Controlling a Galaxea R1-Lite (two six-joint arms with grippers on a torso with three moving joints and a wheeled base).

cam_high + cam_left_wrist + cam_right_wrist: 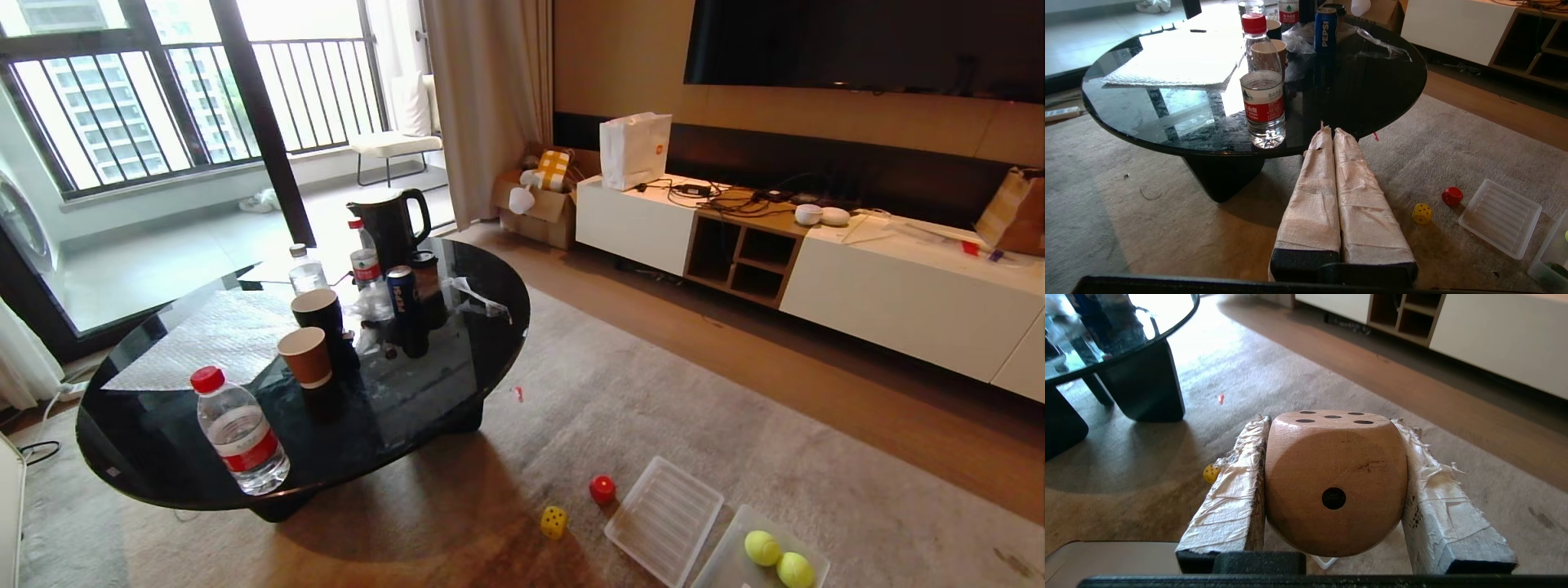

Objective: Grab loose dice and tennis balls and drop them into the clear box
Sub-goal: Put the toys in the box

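My right gripper (pixel 1333 421) is shut on a beige die (pixel 1335 482) that fills the gap between its taped fingers, above the carpet. A yellow die (pixel 553 522) and a red die (pixel 602 488) lie loose on the carpet beside the table's base. The clear box (pixel 722 551) sits at the near right with two tennis balls (pixel 762 548) (pixel 795 570) inside it. My left gripper (pixel 1332 130) is shut with nothing in it, pointing toward the table's edge. The left wrist view shows the yellow die (pixel 1421 213) and the red die (pixel 1452 196) beside it. Neither arm shows in the head view.
A flat ribbed clear lid (pixel 663 518) lies between the red die and the box. The round black glass table (pixel 457 359) carries bottles, cups, a can and a kettle. A low white TV cabinet (pixel 898 294) runs along the far wall.
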